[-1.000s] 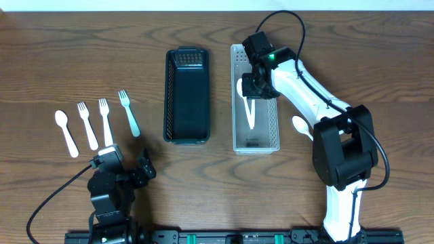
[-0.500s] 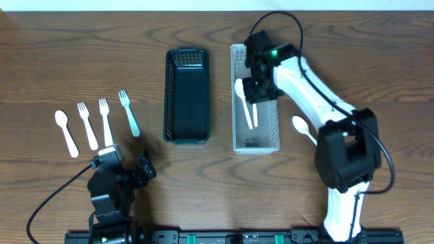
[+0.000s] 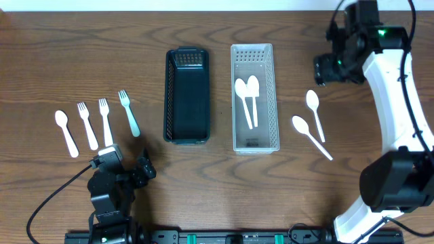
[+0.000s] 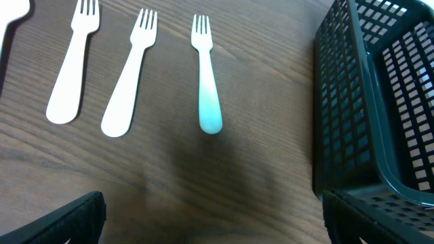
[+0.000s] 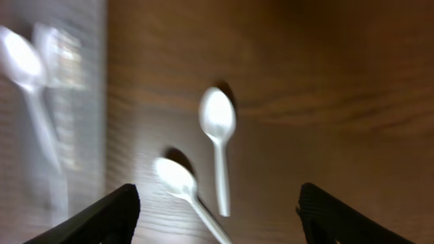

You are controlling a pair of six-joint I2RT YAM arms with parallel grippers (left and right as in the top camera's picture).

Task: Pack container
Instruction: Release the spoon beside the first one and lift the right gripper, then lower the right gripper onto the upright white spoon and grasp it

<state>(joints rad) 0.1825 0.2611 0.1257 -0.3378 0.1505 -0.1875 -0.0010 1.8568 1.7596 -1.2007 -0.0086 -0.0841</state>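
The grey container (image 3: 274,115) sits mid-table with two white spoons (image 3: 243,91) lying side by side inside. Two more white spoons (image 5: 218,122) lie on the table just right of it, under the right gripper (image 5: 217,203), whose jaws are spread wide and hold nothing. The empty black basket (image 3: 167,95) stands left of the container. Further left lie a light blue fork (image 4: 207,88) and two white forks (image 3: 104,115). The left gripper (image 4: 213,210) hovers near them, wide and empty.
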